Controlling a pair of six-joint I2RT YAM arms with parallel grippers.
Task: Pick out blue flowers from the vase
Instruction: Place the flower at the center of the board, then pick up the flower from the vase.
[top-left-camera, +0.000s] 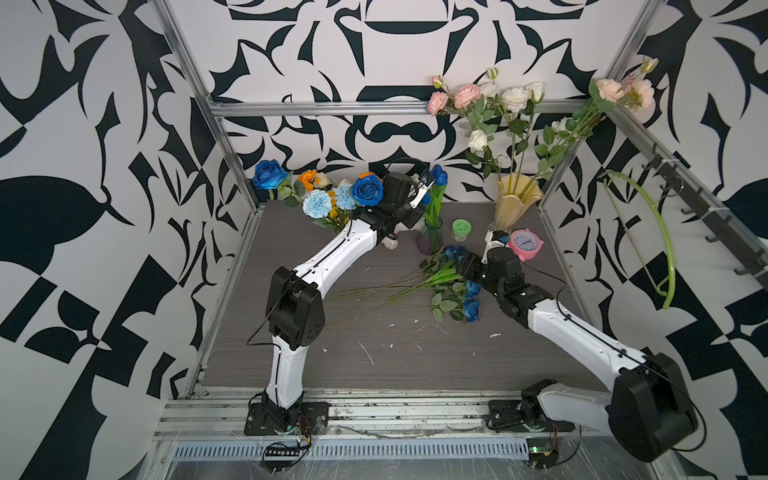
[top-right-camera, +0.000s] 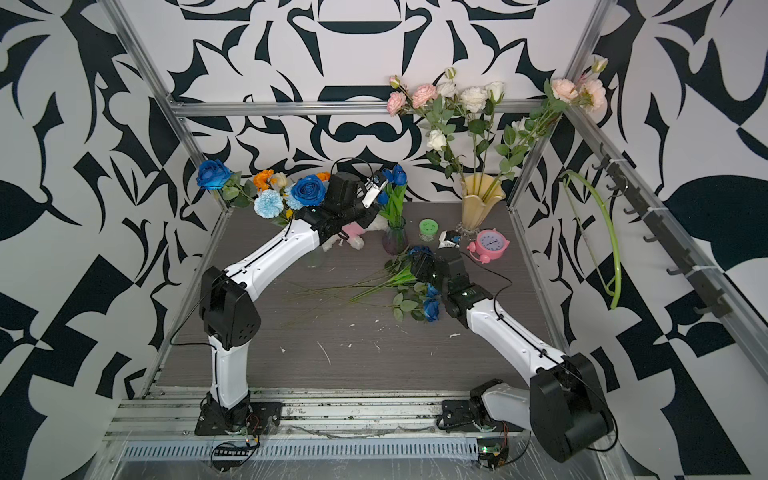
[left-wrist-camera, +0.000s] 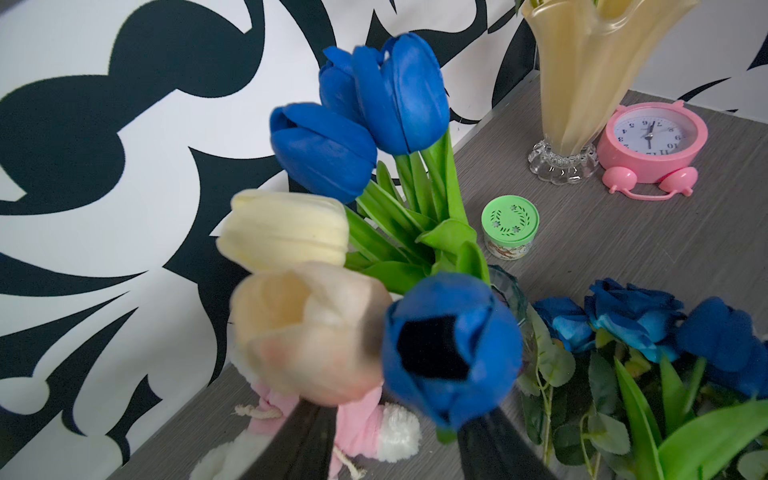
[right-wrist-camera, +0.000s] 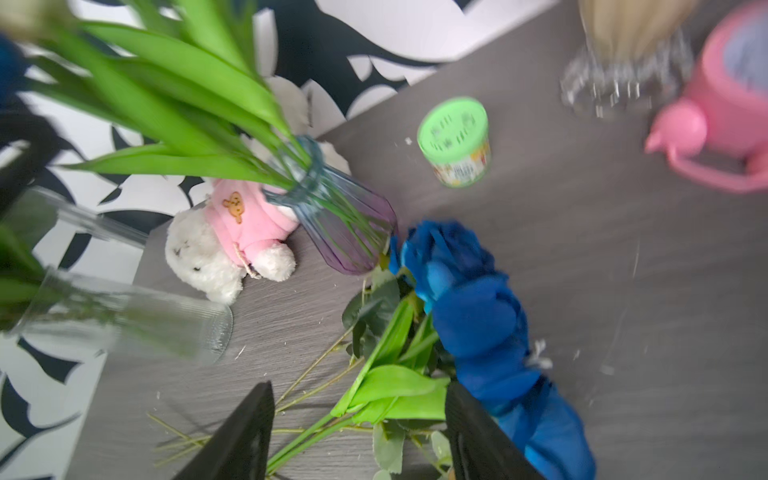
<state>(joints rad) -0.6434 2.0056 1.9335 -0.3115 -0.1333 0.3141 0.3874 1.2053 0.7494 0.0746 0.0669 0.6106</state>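
The blue flowers are sitting in three spots. Several deep-blue fabric roses, and what looks like a tulip, are lying in a loose pile (top-left-camera: 471, 309) on the grey wood-grain tabletop (top-left-camera: 395, 365) between the arms. Dark-blue smooth-petalled tulips (left-wrist-camera: 399, 91) are standing with cream tulips (left-wrist-camera: 286, 228) in a small purple-tinted glass vase (right-wrist-camera: 345, 232). More deep-blue roses (top-left-camera: 367, 190) and pale-blue ruffled carnations (top-left-camera: 316, 203) are crowding a clear ribbed glass vase (right-wrist-camera: 124, 316) at the back. By their looks, these flowers are going to handle as light things, with thin, springy stems and soft heads that crush easily. The sensible hold is therefore on the bare green stem just under a head, drawing straight up along the vase's neck. The leaves are interlocking, and the little vase is looking light enough to tip or ride up with the flower. The left gripper (top-left-camera: 422, 190) is hovering high among the tulips, its jaws standing partway apart astride the neck of one blue tulip head (left-wrist-camera: 478, 365); whether they are actually pressing it I cannot tell. The right gripper (right-wrist-camera: 359, 390) is hanging low over the pile with its jaws spread wide. Green stems and leaves are showing between them on the table, and nothing is being pinched.
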